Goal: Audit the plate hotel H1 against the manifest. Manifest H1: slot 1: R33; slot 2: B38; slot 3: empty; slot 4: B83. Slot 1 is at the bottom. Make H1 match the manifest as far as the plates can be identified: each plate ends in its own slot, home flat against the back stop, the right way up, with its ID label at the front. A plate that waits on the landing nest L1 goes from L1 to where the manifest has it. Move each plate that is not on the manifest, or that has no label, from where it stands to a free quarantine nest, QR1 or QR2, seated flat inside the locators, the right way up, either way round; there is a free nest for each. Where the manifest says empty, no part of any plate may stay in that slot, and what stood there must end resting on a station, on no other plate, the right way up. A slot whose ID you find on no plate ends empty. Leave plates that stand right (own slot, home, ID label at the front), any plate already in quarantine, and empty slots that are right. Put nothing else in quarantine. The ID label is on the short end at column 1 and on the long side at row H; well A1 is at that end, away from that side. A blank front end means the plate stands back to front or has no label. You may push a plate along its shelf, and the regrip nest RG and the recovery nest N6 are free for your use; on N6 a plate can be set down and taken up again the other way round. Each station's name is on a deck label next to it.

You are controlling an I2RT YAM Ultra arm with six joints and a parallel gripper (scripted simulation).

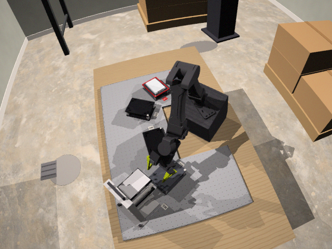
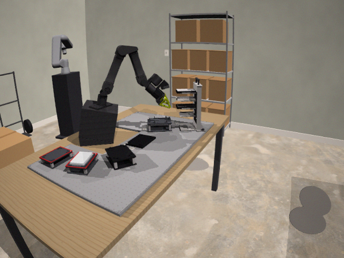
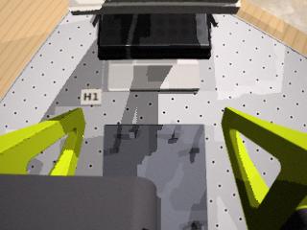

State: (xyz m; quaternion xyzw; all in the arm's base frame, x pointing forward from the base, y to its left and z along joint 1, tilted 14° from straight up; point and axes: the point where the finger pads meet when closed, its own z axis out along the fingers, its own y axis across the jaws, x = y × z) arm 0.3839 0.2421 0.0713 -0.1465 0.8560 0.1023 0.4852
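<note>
The plate hotel H1 (image 2: 192, 104) stands at the far end of the grey deck; it also shows in the overhead view (image 1: 131, 187). Its shelves hold dark and pale plates, and I cannot read their labels. My gripper (image 2: 164, 102) hangs open and empty in the air in front of the hotel, tilted down toward it. In the overhead view the gripper (image 1: 159, 168) is above a dark nest (image 1: 168, 178). In the wrist view the open yellow fingers frame the deck; the H1 deck label (image 3: 91, 97) and a dark plate (image 3: 154, 35) low in the hotel lie ahead.
Two red-rimmed quarantine nests stand at the near end: one empty (image 2: 55, 155), one holding a white plate (image 2: 81, 160). A raised black nest (image 2: 120, 156) and a flat black pad (image 2: 141, 140) lie mid-deck. The arm's black base block (image 2: 97, 122) stands beside the deck.
</note>
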